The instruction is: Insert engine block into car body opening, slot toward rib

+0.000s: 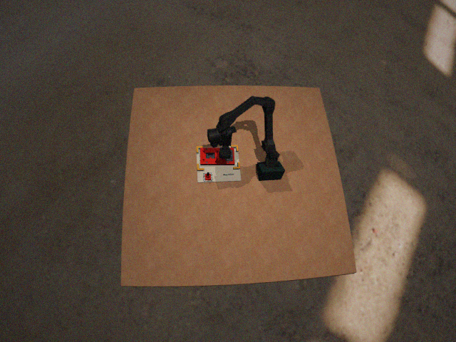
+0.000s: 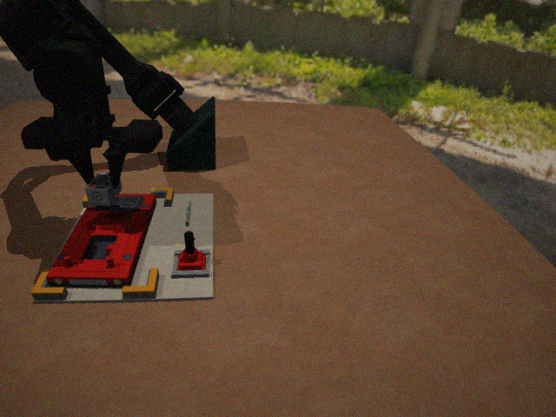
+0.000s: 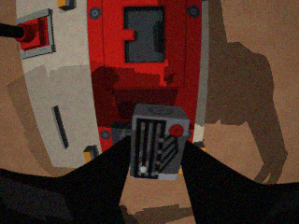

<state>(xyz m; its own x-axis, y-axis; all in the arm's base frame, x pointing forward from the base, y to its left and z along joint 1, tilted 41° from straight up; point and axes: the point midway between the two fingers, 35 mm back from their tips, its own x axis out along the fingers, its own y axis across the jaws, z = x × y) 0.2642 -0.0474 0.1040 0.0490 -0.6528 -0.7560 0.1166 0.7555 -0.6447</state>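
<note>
A: What does the top view give?
B: The claw (image 1: 224, 152) (image 2: 103, 182) (image 3: 156, 144) is over the end of the red body (image 1: 217, 161) (image 2: 82, 244) (image 3: 107, 79) nearer the arm's base (image 1: 269, 172) (image 2: 204, 150); it hides the block.

A: The exterior view?
B: The grey block (image 2: 99, 192) (image 3: 156, 140) is at the body's far end, between partly closed fingers. The opening (image 2: 101, 247) (image 3: 145, 35) lies toward the body's near end.

A: The wrist view?
B: The fingers grip the block's sides, its longer face running along the body toward the opening. Whether it has lifted, I can't quite tell.
</note>
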